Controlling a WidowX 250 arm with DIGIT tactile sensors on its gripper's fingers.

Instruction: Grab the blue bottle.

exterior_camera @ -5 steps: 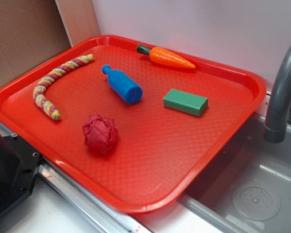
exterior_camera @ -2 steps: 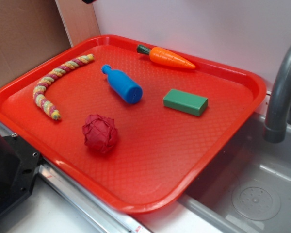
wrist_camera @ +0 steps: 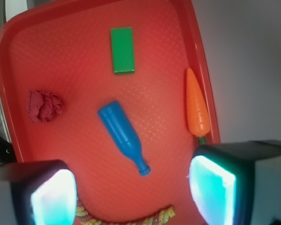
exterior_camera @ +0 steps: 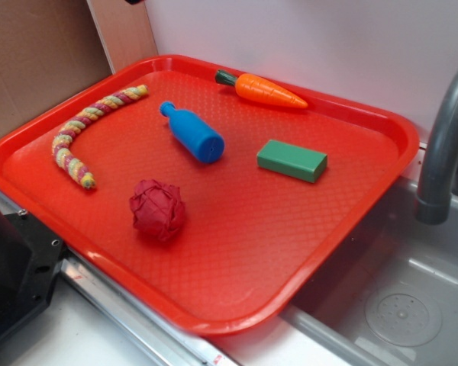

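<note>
The blue bottle [exterior_camera: 191, 133] lies on its side in the middle of the red tray [exterior_camera: 237, 305], its cap toward the back left. In the wrist view the blue bottle [wrist_camera: 122, 134] lies diagonally below me, cap nearest. My gripper [wrist_camera: 133, 192] hangs high above the tray, open, with nothing between its glowing pads [wrist_camera: 213, 187]. In the exterior view only a dark scrap of the arm [exterior_camera: 134, 1] shows at the top edge.
On the tray also lie an orange carrot [exterior_camera: 267, 90], a green block [exterior_camera: 291, 160], a crumpled red ball [exterior_camera: 158, 210] and a twisted rope [exterior_camera: 88, 130]. A grey faucet [exterior_camera: 443, 145] and sink [exterior_camera: 397, 305] are at the right. A white wall stands behind.
Nothing on the tray has moved. The dark piece of the arm came into view at the top edge after the first frame and has since shifted slightly.
</note>
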